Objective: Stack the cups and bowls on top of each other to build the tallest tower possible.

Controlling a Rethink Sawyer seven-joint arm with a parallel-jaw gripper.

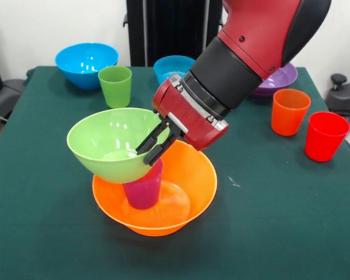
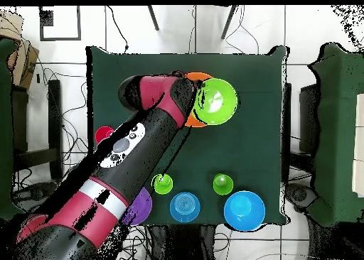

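The green bowl (image 1: 114, 143) is held tilted by its rim in the clamped jaws of the gripper (image 1: 157, 146), above the purple cup (image 1: 143, 185) inside the orange bowl (image 1: 186, 192), and it can be expected to slide off if released so crooked.

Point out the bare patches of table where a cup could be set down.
Bare cloth lies along the near edge in front of the orange bowl, and left of it below the green cup. Crowded: the far edge, with blue bowls and purple bowl.
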